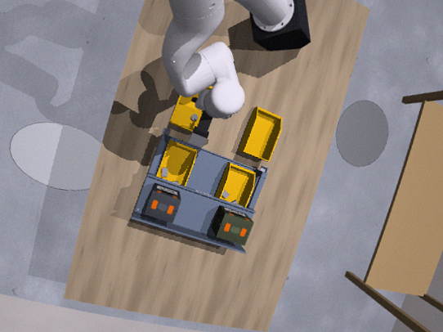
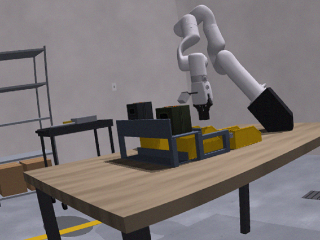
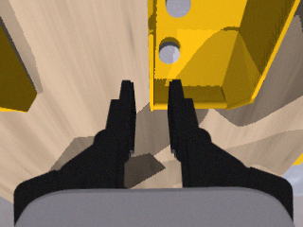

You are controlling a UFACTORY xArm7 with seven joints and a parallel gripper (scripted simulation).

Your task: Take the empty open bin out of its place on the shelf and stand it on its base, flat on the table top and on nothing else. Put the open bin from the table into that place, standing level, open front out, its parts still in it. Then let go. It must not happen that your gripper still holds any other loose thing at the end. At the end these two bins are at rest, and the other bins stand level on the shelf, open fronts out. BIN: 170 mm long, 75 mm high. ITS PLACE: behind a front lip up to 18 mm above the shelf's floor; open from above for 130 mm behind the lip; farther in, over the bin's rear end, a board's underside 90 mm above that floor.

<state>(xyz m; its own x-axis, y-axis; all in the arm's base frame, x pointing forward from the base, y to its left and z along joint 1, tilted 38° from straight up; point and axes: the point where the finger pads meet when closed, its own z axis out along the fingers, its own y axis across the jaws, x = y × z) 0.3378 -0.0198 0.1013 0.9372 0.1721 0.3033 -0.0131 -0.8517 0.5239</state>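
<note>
The empty yellow bin point(image 1: 262, 135) point(image 2: 246, 137) point(image 3: 11, 71) stands on the table top, right of the other table bin in the top view. The bin with round grey parts point(image 1: 184, 114) point(image 3: 204, 57) stands on the table under the arm. The blue-grey shelf point(image 2: 143, 129) has a vacant middle place point(image 1: 207, 171) between two yellow bins. My gripper point(image 2: 204, 118) point(image 3: 151, 96) points down, partly open and empty, well above the bins. In the wrist view the loaded bin's left wall lies beyond and between the fingertips. The fingers are hidden in the top view.
The left shelf bin point(image 1: 177, 164) and right shelf bin point(image 1: 237, 184) hold small grey parts, open fronts out. A dark grey case point(image 1: 162, 205) point(image 2: 137, 111) and a green case point(image 1: 232, 226) point(image 2: 174, 119) stand on the shelf's upper rear board.
</note>
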